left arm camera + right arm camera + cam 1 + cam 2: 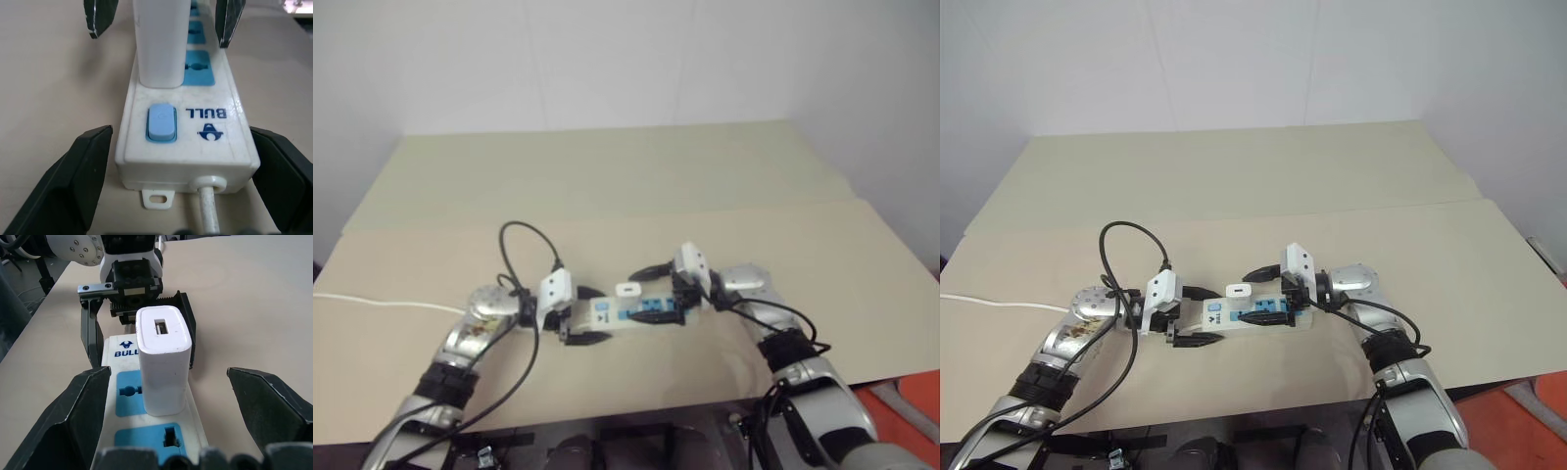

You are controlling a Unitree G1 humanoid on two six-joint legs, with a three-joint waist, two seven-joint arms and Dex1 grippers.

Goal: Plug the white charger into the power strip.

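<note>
With the charger [162,363] standing plugged into the power strip [186,147] on the bench [1234,186], my right fingers [85,404] spread apart around it and my left fingers around the strip's switch end, a careless withdrawal could knock the charger loose.

Plain white wall [607,59] at back. Beige tabletop [626,176] w/ a seam across the middle. Orange-red floor [901,401] by the table's near right corner.

Plain white charger [163,366], white power strip [188,147] with blue socket faces, pale blue switch [161,122], dark blue lettering beside it, beige surface [1263,186]
</note>
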